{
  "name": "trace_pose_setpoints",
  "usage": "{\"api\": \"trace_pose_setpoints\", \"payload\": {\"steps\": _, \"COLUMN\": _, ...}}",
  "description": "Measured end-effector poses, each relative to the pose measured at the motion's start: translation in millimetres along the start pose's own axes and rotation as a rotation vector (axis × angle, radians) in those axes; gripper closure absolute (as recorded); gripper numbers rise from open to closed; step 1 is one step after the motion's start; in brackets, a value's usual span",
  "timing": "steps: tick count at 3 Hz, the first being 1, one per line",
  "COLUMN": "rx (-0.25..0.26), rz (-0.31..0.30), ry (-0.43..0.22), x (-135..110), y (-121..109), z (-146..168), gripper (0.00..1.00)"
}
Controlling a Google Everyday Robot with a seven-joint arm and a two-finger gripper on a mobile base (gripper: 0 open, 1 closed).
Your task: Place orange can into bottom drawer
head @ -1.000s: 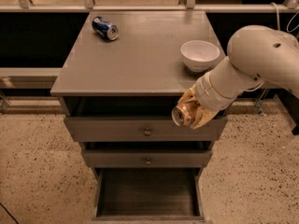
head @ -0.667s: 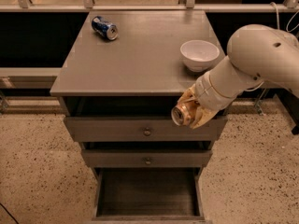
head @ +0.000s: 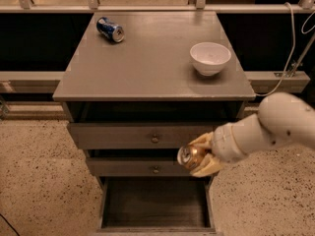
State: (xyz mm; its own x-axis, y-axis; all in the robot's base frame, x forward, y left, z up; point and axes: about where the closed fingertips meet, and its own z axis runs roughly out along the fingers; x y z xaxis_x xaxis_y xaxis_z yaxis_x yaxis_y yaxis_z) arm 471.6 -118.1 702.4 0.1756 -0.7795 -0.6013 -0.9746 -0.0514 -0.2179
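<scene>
My gripper (head: 197,155) is shut on the orange can (head: 190,156), with pale fingers (head: 205,167) above and below it. The can lies on its side, its silver top facing left. It hangs in front of the middle drawer's right end, above the right part of the open bottom drawer (head: 155,203). That drawer is pulled out and shows a dark plain interior. My white arm reaches in from the right.
A grey cabinet (head: 147,68) carries a blue can (head: 110,29) lying at its back left and a white bowl (head: 210,58) at its right. Two shallower drawers with round knobs (head: 154,138) sit above. Speckled floor lies on both sides.
My gripper has moved down with the orange can, from level with the top drawer to in front of the middle drawer, closer to the open bottom drawer.
</scene>
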Motion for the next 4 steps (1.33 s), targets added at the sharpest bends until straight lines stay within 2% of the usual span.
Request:
{"api": "trace_pose_setpoints", "payload": {"steps": 1, "rx": -0.049, "rz": 0.321, "ry": -0.298, "x": 0, "y": 80, "z": 76, "gripper": 1.0}}
{"api": "trace_pose_setpoints", "payload": {"steps": 2, "rx": 0.017, "rz": 0.584, "ry": -0.536, "x": 7, "y": 107, "z": 96, "gripper": 1.0}}
{"api": "trace_pose_setpoints", "payload": {"steps": 3, "rx": 0.085, "rz": 0.699, "ry": -0.693, "x": 27, "y": 104, "z": 100, "gripper": 1.0}}
{"api": "trace_pose_setpoints", "payload": {"steps": 4, "rx": 0.083, "rz": 0.705, "ry": -0.71, "x": 30, "y": 104, "z": 105, "gripper": 1.0}}
